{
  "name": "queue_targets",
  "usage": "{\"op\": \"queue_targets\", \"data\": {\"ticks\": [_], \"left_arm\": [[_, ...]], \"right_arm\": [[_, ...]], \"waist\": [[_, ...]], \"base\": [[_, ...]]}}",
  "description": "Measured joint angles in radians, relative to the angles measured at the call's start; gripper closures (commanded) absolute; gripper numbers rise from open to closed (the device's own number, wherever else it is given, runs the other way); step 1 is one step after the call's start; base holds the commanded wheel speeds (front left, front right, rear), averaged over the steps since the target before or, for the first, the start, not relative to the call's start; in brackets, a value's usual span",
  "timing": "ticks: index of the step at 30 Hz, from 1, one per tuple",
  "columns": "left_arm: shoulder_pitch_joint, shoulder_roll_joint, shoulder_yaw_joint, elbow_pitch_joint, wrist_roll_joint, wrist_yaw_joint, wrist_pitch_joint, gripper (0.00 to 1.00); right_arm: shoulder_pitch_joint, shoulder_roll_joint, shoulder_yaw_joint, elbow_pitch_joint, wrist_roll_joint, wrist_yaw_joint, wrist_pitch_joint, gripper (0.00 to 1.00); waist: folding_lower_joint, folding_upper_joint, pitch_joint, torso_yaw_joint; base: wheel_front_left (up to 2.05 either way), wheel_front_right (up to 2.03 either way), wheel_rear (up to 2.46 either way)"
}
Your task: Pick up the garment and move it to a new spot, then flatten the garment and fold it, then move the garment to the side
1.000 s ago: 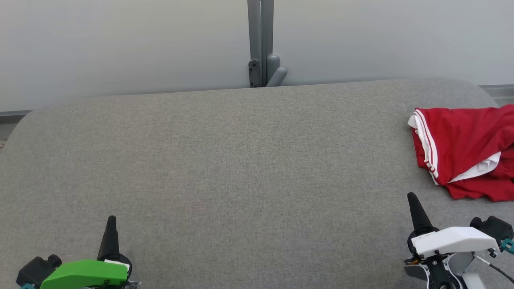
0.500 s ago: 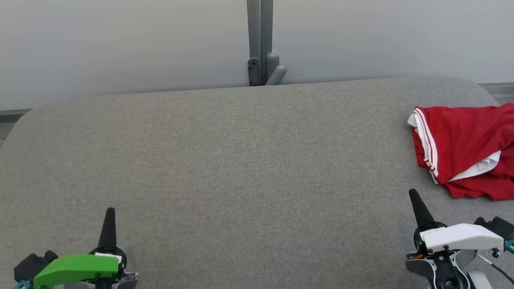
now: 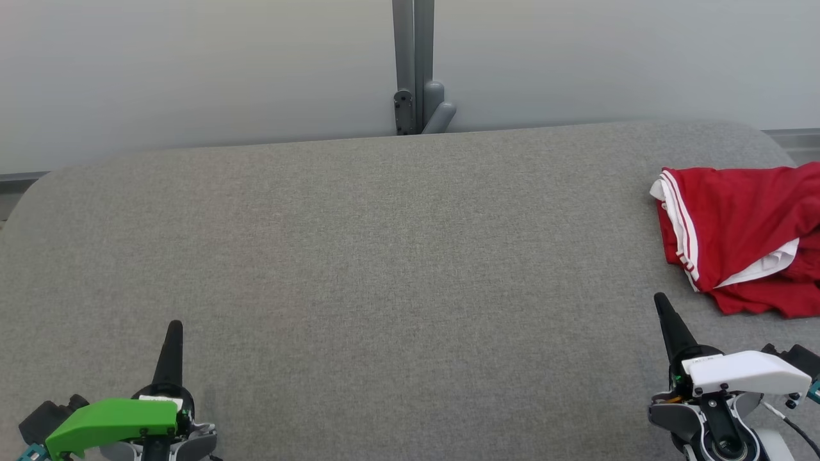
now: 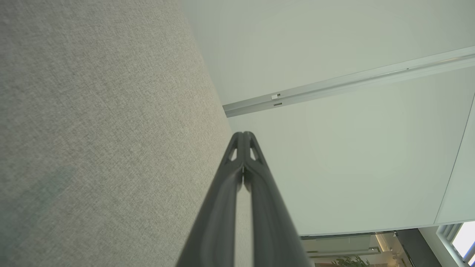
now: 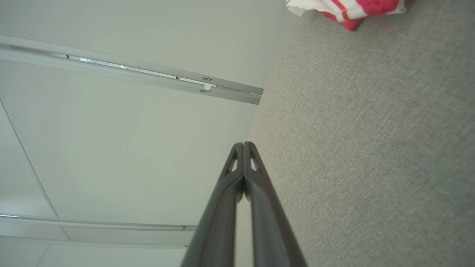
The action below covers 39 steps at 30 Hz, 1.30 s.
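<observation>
- We log the garment (image 3: pixel 743 237), red with white stripes and a white lining, lying loosely folded at the far right of the grey padded table (image 3: pixel 384 256). The right edge of the head view cuts part of it off.
- The left gripper (image 3: pixel 173 328), under a green cover (image 3: pixel 112 422), sits at the lower left of the head view, pointing up the frame.
- In the left wrist view its two fingers (image 4: pixel 222 207) are pressed together tip to tip, with nothing between them.
- The right gripper (image 3: pixel 660 299), under a white cover (image 3: pixel 743 374), sits at the lower right. In its wrist view it is likewise clenched on nothing.
- The right gripper's tip is near the garment's near hem but apart from it, and we see bare table between them.
- The left gripper is well apart from the garment, across the table.
- The right wrist view catches a corner of the garment at its top edge.
- Behind the table we see a pale wall (image 3: pixel 192 70) and a grey upright post (image 3: pixel 413 64).
</observation>
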Motion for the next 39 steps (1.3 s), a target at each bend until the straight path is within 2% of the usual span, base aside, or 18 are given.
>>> {"op": "queue_targets", "data": {"ticks": [31, 39], "left_arm": [[-0.035, 0.001, 0.016, -0.022, -0.223, -0.005, 0.061, 1.00], [-0.038, 0.002, 0.018, -0.024, -0.253, -0.007, 0.066, 1.00]], "right_arm": [[-0.011, -0.002, -0.022, -0.023, 0.246, 0.000, 0.058, 1.00], [-0.014, -0.002, -0.025, -0.026, 0.271, 0.000, 0.064, 1.00]], "waist": [[0.0001, 0.0000, 0.012, -0.004], [0.0000, 0.0000, 0.013, -0.005]], "base": [[0.00, 0.00, 0.00], [0.00, 0.00, 0.00]]}}
